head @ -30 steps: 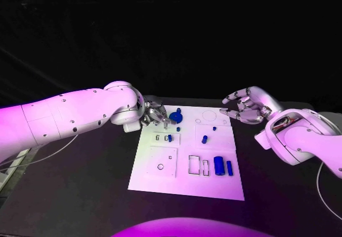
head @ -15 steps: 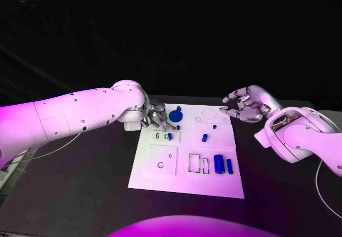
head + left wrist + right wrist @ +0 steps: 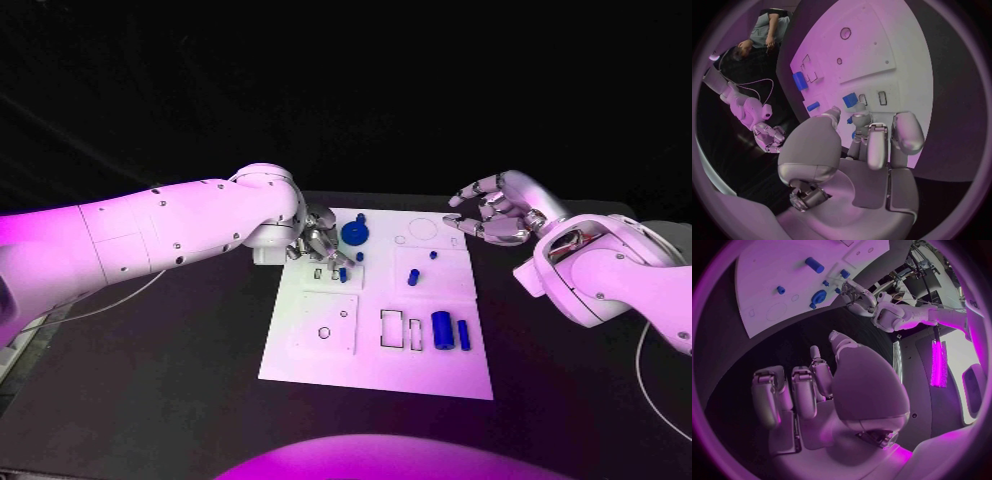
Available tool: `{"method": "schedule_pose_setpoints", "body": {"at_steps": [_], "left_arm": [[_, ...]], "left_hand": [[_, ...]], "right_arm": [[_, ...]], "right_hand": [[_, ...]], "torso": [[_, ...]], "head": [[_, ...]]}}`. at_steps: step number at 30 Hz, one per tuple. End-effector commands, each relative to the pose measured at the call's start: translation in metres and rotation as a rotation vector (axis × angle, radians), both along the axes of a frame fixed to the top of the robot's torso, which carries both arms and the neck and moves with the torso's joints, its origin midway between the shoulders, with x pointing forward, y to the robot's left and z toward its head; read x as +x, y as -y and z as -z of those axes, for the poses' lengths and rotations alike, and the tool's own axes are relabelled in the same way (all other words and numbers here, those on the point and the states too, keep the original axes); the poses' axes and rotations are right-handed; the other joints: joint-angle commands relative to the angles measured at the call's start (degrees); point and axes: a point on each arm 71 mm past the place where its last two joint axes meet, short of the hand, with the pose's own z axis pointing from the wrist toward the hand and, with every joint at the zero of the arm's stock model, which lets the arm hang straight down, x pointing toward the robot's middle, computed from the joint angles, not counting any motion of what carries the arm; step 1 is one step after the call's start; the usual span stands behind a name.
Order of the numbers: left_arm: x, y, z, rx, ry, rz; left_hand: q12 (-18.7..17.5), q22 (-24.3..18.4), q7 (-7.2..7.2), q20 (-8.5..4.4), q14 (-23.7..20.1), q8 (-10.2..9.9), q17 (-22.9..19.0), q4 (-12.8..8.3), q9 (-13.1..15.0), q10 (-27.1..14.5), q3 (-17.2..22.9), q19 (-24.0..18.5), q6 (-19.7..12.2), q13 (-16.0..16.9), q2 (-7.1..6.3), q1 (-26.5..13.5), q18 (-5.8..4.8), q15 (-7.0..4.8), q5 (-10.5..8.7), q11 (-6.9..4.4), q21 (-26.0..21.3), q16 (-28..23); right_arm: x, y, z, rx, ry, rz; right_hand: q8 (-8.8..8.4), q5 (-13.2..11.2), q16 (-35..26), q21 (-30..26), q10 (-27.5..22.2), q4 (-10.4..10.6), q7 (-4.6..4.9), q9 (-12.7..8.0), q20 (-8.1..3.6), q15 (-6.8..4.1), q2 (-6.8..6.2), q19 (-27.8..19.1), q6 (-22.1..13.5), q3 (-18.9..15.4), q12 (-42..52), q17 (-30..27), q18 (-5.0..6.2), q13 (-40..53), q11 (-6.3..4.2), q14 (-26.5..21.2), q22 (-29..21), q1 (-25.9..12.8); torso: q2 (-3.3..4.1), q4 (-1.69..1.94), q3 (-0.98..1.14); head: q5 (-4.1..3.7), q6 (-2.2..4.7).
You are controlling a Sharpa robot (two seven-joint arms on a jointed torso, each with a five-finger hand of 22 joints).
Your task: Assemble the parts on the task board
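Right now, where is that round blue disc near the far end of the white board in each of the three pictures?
Head view: the disc lies at the board's far end, beside the left robot hand.
Left wrist view: I cannot pick it out; that hand's fingers cover that part of the board.
Right wrist view: the disc sits near the board's edge.
Shared landmark: the left robot hand next to it.

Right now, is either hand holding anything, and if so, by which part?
The right hand holds nothing; its curled fingers are clear of the task board. The left hand is down among the blue parts, but whether it grips one cannot be told.
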Motion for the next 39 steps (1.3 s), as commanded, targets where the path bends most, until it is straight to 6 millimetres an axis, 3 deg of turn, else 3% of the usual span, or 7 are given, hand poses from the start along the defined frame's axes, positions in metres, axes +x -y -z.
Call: {"method": "schedule_pose_setpoints", "body": {"at_steps": [1,12,39], "left_arm": [[-0.0001,0.0025,0.0005,0.012,-0.011,0.014],[0.0017,0.0097,0.0031,0.017,-0.029,0.028],[0.0026,0.0122,0.0085,0.036,-0.065,0.044]], "left_hand": [[-0.2,0.1,0.01,0.09,4.0,0.2,8.0,0.0,0.1,-0.5,-0.3,0.4,-0.5,0.0,0.27,-0.5,-0.78,-0.37,-0.05,0.05,0.2,0.4],[-0.3,0.4,0.01,0.08,4.1,0.1,8.4,-0.2,0.4,-0.6,0.4,0.6,-0.7,0.0,0.9,0.8,-0.84,-0.38,-0.03,0.04,0.4,0.6],[-0.3,0.7,0.05,0.09,4.2,0.0,8.9,-0.3,0.7,-0.7,1.2,0.7,-0.9,0.0,1.0,2.4,-0.89,-0.36,-0.03,0.06,0.5,1.0]], "right_arm": [[-0.0003,-0.0013,0.0008,-0.011,-0.005,-0.009],[-0.0001,-0.0018,0.0015,-0.012,-0.008,-0.01],[0.0003,-0.0026,0.0027,-0.014,-0.013,-0.01]], "right_hand": [[0.3,0.3,-0.1,0.3,0.1,0.0,-0.34,0.1,-0.35,-0.46,-0.08,6.0,0.0,0.2,0.1,14.2,-0.39,3.5,-0.16,5.8,15.1,-0.4],[0.3,0.3,-0.1,0.3,0.1,0.0,-0.34,0.1,-0.35,-0.46,-0.08,6.0,0.0,0.2,0.1,14.2,-0.39,3.5,-0.16,5.8,15.1,-0.4],[0.4,0.4,-0.1,0.3,0.2,0.0,-0.36,0.1,-0.37,-0.47,-0.08,6.0,-0.1,0.3,0.1,14.2,-0.39,3.5,-0.18,5.8,15.1,-0.6]], "torso": [[0.02,0.02,0.01],[0.04,0.02,0.01],[0.08,0.05,0.08]], "head": [[-0.01,-0.07],[-0.09,-0.25],[-0.26,-0.54]]}}
